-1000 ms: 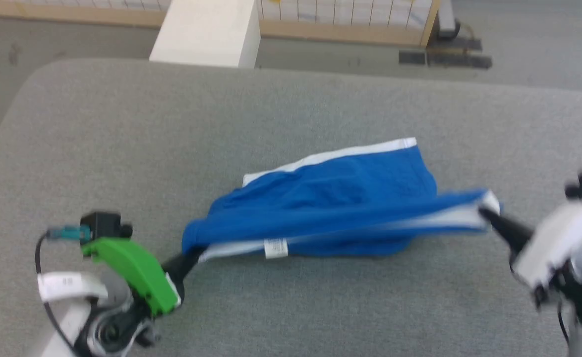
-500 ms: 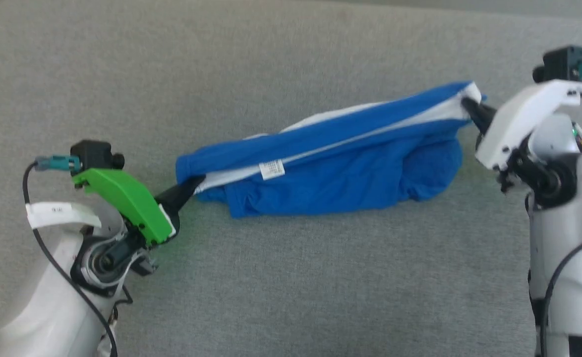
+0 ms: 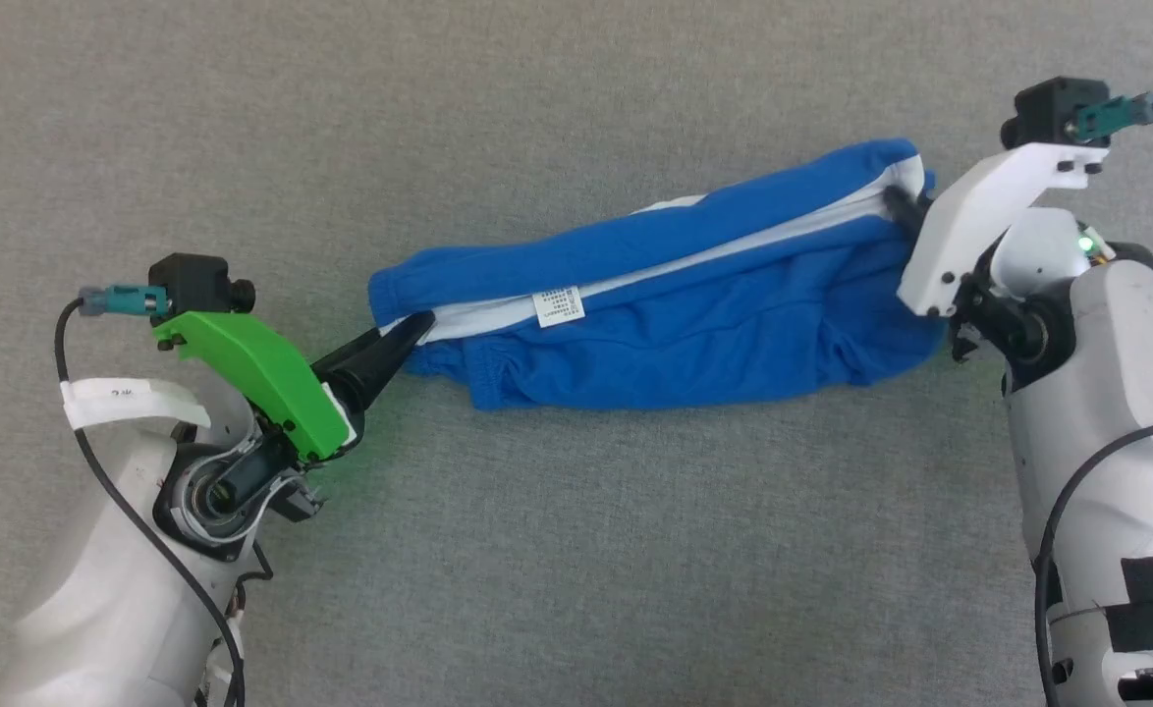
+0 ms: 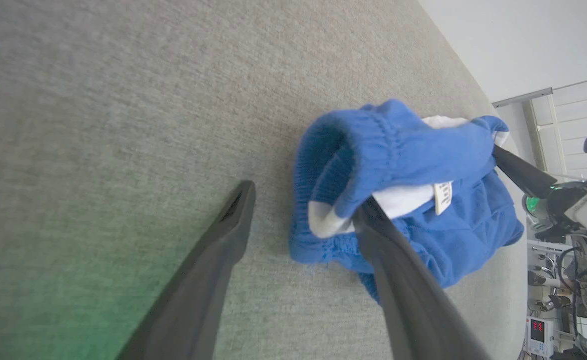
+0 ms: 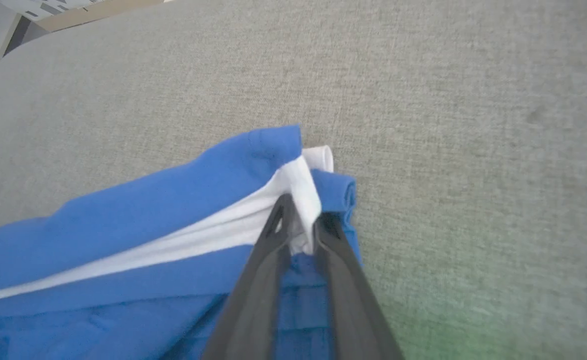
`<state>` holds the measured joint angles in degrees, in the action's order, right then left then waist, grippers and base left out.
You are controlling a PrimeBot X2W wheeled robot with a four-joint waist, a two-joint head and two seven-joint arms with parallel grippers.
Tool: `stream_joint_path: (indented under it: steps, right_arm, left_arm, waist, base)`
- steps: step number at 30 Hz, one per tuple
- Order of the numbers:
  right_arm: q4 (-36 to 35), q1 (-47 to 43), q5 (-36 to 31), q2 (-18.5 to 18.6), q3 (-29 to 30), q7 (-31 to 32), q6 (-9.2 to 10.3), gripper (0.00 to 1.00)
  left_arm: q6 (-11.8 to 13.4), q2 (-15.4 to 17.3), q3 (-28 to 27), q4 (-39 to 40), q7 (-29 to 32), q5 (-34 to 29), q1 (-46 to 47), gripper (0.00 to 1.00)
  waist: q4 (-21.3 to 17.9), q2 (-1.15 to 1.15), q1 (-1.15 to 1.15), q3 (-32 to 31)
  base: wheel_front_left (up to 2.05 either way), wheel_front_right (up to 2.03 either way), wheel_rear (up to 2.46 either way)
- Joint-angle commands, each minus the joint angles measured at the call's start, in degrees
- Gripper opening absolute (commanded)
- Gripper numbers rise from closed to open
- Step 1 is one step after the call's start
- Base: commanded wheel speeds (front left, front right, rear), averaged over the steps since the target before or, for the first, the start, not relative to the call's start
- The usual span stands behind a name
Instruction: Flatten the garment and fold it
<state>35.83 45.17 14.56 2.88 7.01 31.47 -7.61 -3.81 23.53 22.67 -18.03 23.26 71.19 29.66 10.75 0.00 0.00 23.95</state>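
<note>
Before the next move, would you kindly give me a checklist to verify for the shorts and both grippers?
1. Right gripper pinching shorts: not ok, opening on the white stripe.
2. Left gripper gripping: not ok, jaws apart, cloth merely hooked over one finger.
3. Shorts flat: not ok, bunched, label showing.
4. Shorts wholly on the grey surface: ok.
5. Cloth taut between grippers: cannot tell.

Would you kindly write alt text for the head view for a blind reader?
Blue shorts with white stripes are stretched across a grey fabric surface. The right end effector is letting go of their right end; the left end effector touches the waistband at their left end.
</note>
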Motion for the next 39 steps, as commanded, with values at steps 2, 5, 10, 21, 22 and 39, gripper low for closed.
stream_joint_path:
  steps: [2, 5, 10, 21, 22, 39]
  right_arm:
    - [0.5, -0.7, 0.8, 0.0, -0.4, -0.5, 0.12, 1.00]
    - [-1.8, -2.2, 2.4, 0.0, -0.3, -0.8, 0.12, 1.00]
    - [-9.1, -7.2, 4.3, 0.0, 1.5, -0.5, 0.12, 1.00]
    - [-26.7, -23.6, -9.4, 0.0, 1.2, 9.3, 0.12, 1.00]
    - [-27.5, -24.2, -10.2, 0.0, 0.9, 10.4, 0.12, 1.00]
    - [-18.9, -16.5, -20.8, 0.0, 1.2, 16.4, 0.12, 1.00]
  left_arm:
    - [0.2, 0.1, -0.5, -0.4, -0.5, 0.7, -1.0, 1.00]
    - [0.7, 0.5, -2.0, 0.6, -1.4, 1.7, -2.4, 1.00]
    - [2.7, 1.3, -5.5, 4.9, -4.5, 3.3, -6.1, 1.00]
    - [7.4, 6.1, -6.2, 14.5, -36.3, -25.9, -18.3, 1.00]
    - [7.8, 5.8, -6.2, 14.7, -37.2, -27.8, -19.1, 1.00]
    - [1.1, -5.7, -15.2, 15.2, -38.3, -40.9, -23.0, 1.00]
  waist:
    - [0.0, 0.00, 0.00, -3.1]
    - [-0.2, 0.00, 0.00, -5.9]
    - [-0.3, 0.00, 0.00, -10.9]
    - [0.3, 0.00, 0.00, -13.9]
    - [0.4, 0.00, 0.00, -13.7]
    - [5.8, 0.00, 0.00, -6.4]
  base:
    - [0.00, 0.00, 0.00]
    - [0.00, 0.00, 0.00]
    - [0.00, 0.00, 0.00]
    - [0.00, 0.00, 0.00]
    - [0.00, 0.00, 0.00]
    - [0.00, 0.00, 0.00]
